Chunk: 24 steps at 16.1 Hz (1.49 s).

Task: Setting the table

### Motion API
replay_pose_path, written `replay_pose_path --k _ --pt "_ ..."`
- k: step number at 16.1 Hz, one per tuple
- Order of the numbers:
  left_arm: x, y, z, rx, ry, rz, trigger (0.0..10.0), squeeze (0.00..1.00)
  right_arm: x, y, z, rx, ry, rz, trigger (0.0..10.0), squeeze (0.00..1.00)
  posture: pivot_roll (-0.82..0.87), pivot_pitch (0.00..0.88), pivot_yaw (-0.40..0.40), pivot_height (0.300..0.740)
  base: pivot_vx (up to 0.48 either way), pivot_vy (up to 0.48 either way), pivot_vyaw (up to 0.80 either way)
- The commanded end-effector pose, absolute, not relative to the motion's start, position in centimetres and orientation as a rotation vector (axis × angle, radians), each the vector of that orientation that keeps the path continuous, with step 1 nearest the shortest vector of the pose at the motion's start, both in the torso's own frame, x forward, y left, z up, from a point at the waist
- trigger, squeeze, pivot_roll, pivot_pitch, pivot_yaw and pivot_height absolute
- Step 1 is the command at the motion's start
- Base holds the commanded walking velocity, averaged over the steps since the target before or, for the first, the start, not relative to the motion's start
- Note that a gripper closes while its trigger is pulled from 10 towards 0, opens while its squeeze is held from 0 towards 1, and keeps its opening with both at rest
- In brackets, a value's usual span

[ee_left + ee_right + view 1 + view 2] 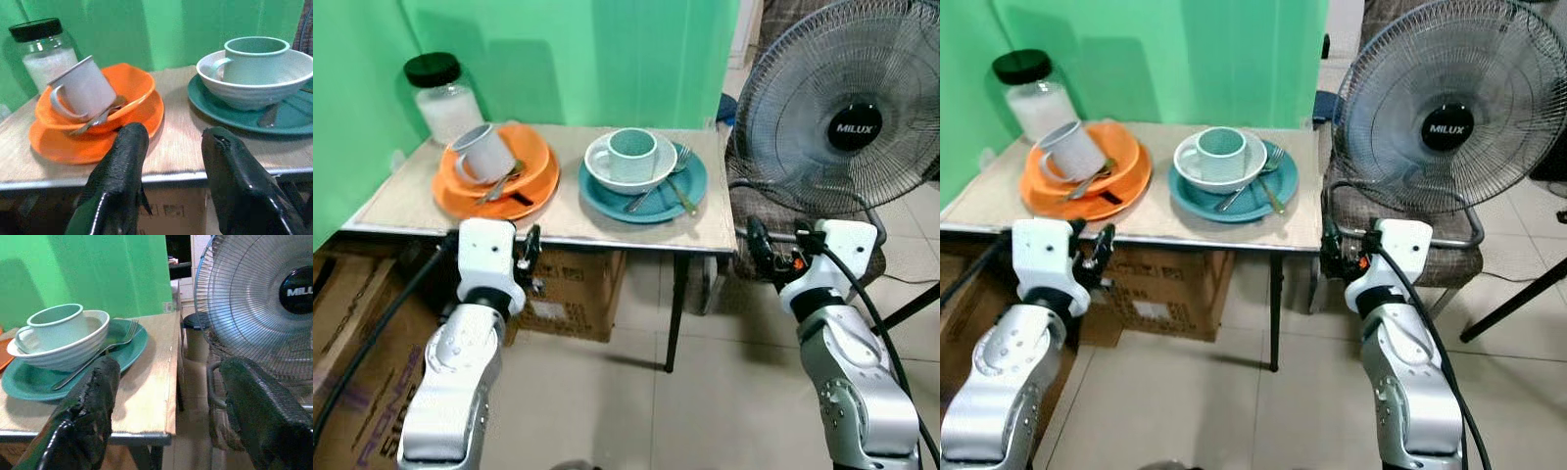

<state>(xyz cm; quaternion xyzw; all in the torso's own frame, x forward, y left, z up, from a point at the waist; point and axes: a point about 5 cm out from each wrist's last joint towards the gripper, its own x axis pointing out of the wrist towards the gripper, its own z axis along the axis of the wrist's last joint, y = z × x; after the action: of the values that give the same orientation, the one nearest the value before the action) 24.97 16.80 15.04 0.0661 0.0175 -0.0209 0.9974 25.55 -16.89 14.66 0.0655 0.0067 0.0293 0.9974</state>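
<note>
On the small table an orange plate carries an orange bowl with a grey mug tipped at an angle and a spoon. Beside it to the right, a teal plate holds a white bowl with a teal mug upright inside, and a fork lies on the plate's right side. My left gripper is open, just off the table's front edge before the orange set. My right gripper is open, off the table's right front corner.
A glass jar with a black lid stands at the table's back left against the green backdrop. A large fan stands close on the right, on a chair. Cardboard boxes sit under the table and at the left.
</note>
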Motion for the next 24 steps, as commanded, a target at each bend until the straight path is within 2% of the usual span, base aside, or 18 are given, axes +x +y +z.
replay_pose_path --k 1,4,5,12,17,18,19,20,24 --pt "25.0 17.0 15.2 0.137 0.037 -0.047 10.0 1.0 25.5 -16.5 15.0 0.129 0.001 0.077 10.0 1.0 -0.03 0.042 0.052 0.74 0.409 0.0 0.0" --pt "25.0 17.0 15.4 0.133 0.025 -0.031 10.0 1.0 25.7 -16.4 15.2 0.103 -0.001 0.109 10.0 1.0 -0.03 0.031 0.042 0.74 0.39 0.0 0.0" --pt "24.9 17.0 15.5 0.14 0.013 -0.022 10.0 1.0 25.9 -16.0 15.4 0.045 -0.016 0.151 10.0 1.0 -0.02 0.025 0.038 0.74 0.0 -0.416 0.8" --pt "24.8 16.9 15.9 0.172 -0.007 -0.014 10.0 1.0 26.4 -15.9 15.3 0.09 -0.028 0.179 10.0 1.0 0.0 0.014 0.029 0.74 0.0 -0.456 0.8" --pt "24.7 17.0 15.4 0.181 0.034 -0.074 10.0 1.0 27.0 -15.2 16.2 0.071 -0.023 0.242 10.0 1.0 0.01 0.024 0.033 0.74 0.0 -0.091 0.0" --pt "24.6 16.8 15.3 0.178 0.041 -0.097 10.0 0.71 27.1 -14.9 15.9 0.067 0.018 0.249 10.0 0.97 0.02 0.024 0.032 0.74 0.0 0.0 0.0" --pt "24.6 16.7 15.4 0.18 0.04 -0.112 10.0 0.15 27.2 -14.8 15.7 0.09 0.042 0.241 10.0 0.72 0.02 0.025 0.029 0.74 0.0 0.0 0.0" --pt "24.7 16.7 15.5 0.176 0.038 -0.116 10.0 0.0 27.2 -14.7 15.4 0.104 0.042 0.23 10.0 0.0 0.02 0.024 0.028 0.74 0.0 0.0 0.0" --pt "25.4 16.7 15.3 0.227 0.033 -0.094 10.0 0.0 27.6 -15.3 14.5 0.078 0.076 0.102 10.0 0.0 0.02 0.024 0.034 0.74 0.0 0.0 0.0"
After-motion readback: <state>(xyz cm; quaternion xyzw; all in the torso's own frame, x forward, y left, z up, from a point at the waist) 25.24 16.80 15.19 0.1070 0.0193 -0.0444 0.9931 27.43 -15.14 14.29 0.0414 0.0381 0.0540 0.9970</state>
